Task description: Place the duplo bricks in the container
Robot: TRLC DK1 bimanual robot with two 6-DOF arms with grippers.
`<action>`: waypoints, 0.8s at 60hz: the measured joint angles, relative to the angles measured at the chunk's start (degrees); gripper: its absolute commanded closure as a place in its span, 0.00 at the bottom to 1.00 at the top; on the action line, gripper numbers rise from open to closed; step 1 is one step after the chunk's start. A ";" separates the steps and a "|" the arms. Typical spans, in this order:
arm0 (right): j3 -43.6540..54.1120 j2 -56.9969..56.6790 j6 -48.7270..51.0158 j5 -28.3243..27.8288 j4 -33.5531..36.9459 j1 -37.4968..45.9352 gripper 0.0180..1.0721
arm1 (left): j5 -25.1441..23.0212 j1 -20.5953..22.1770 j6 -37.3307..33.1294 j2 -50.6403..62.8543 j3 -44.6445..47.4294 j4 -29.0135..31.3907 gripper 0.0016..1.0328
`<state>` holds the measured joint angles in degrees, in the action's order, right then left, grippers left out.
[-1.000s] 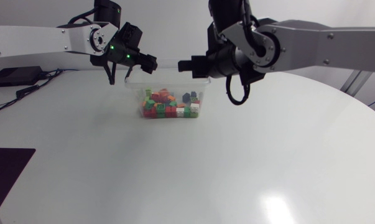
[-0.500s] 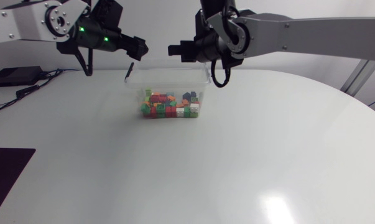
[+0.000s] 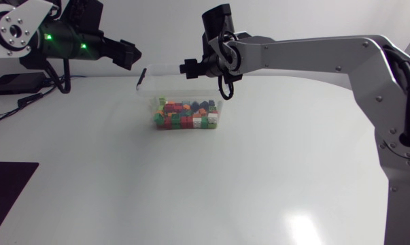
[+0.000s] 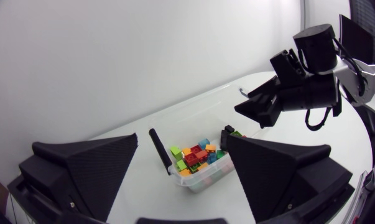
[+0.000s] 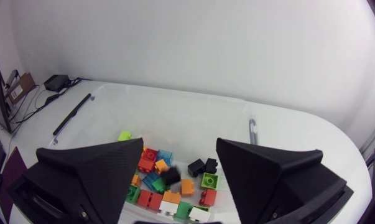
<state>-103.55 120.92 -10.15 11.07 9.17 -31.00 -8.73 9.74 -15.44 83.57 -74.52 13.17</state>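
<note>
My left hand is open in the air, up and to the left of my right hand, which hangs open over the container of duplo bricks, near the surface's far edge.

No text, label, number or sign can be read on anything here.
</note>
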 measured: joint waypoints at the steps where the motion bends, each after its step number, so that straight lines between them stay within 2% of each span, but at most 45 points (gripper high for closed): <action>1: 0.09 -0.02 0.28 0.35 -0.04 0.00 0.05 | 0.00 -0.07 -0.04 -0.48 0.57 -0.28 0.04; 11: 6.69 -5.35 3.45 1.55 -2.49 0.57 0.05 | 0.00 -0.76 -1.09 -7.19 5.86 -2.84 0.04; 29: 26.40 -24.92 8.85 2.27 -12.11 6.93 0.05 | 0.28 -3.30 -1.25 -16.79 15.45 -8.33 0.04; 48: 45.88 -43.74 13.79 2.27 -17.05 13.88 0.05 | 0.66 -3.37 -3.02 -26.62 24.59 -8.44 0.04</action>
<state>-57.67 77.19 3.64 13.34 -7.88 -17.12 -8.08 6.37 -18.46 56.95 -49.93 4.73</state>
